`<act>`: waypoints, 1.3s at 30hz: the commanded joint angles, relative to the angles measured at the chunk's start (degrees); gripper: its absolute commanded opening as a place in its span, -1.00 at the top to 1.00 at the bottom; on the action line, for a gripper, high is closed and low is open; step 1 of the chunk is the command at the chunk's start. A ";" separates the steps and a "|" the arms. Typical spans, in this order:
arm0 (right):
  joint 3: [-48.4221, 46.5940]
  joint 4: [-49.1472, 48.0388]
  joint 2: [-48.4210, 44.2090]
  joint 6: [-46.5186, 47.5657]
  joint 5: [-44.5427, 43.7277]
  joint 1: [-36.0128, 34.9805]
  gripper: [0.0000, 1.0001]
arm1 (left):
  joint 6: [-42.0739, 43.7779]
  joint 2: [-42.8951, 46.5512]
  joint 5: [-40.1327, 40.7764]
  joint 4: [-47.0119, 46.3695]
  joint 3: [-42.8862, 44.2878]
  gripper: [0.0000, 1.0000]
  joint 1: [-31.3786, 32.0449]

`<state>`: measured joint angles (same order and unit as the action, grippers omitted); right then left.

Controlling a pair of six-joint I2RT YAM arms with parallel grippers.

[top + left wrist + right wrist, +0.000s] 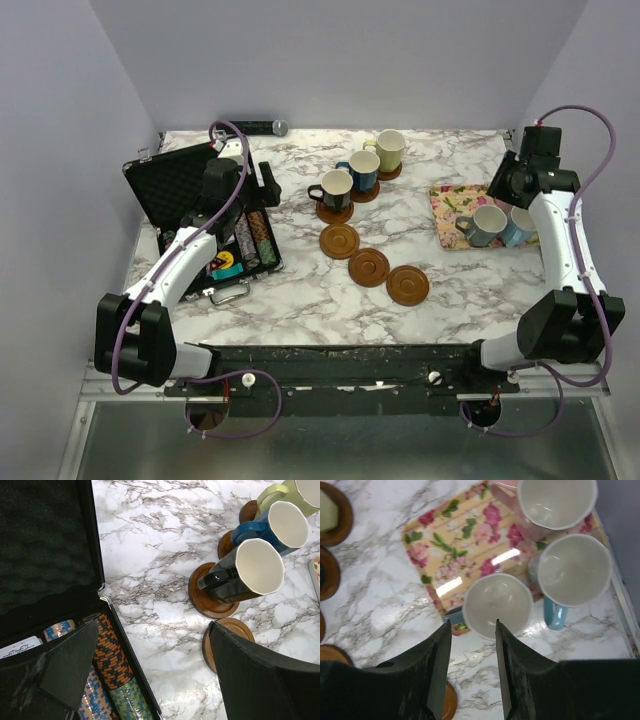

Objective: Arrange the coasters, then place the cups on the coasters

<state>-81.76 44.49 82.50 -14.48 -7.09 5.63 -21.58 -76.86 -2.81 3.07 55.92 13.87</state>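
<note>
Three cups (352,182) sit on coasters already, so fetching a fourth is the step in hand. The right pincer (472,626) moves half-narrowed high above the cups, neither side at the rim of the grey cup (495,605) yet; it grips nothing. That cup stands on the floral tray (450,545), far right on the table (300,290). Next, I judge: clamp, lift, carry left to a bare coaster (340,240). The right arm (560,240) stretches far, wrist pitched down.

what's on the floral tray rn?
Grey mug, light blue mug and pink mug, all empty inside. Floral tray surface beneath them is covered.
</note>
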 commanded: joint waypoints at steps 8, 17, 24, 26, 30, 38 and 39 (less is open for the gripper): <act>8.45 3.68 -3.75 -0.02 1.81 14.58 0.07 | 0.58 -0.75 -1.23 -2.28 1.91 -0.98 -0.25; 11.35 2.53 -2.43 -0.11 4.46 15.73 0.14 | 0.32 -1.01 -1.15 -1.31 2.61 -0.98 -0.33; 12.41 -0.19 -0.24 0.24 5.33 15.73 0.14 | -0.21 -1.19 -0.97 -0.87 2.70 -0.98 -0.33; 11.80 -0.89 0.73 -0.28 6.65 15.73 0.14 | -0.21 -1.19 -0.71 -0.61 2.88 -0.98 -0.33; 11.09 -2.65 3.01 -0.90 8.59 15.64 0.15 | -0.39 -1.01 0.00 -0.08 2.97 -0.98 -0.33; 9.25 -3.97 7.67 -1.51 10.17 15.64 0.23 | -0.74 0.13 1.40 0.88 2.26 -0.98 -0.25; 9.07 -4.15 7.94 -1.34 10.34 15.64 0.23 | -0.74 0.13 1.58 1.06 2.18 -0.98 -0.33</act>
<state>-70.59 42.35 88.99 -15.16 1.19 21.10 -21.93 -77.82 -2.96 2.87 56.90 13.87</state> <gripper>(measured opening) 0.390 0.990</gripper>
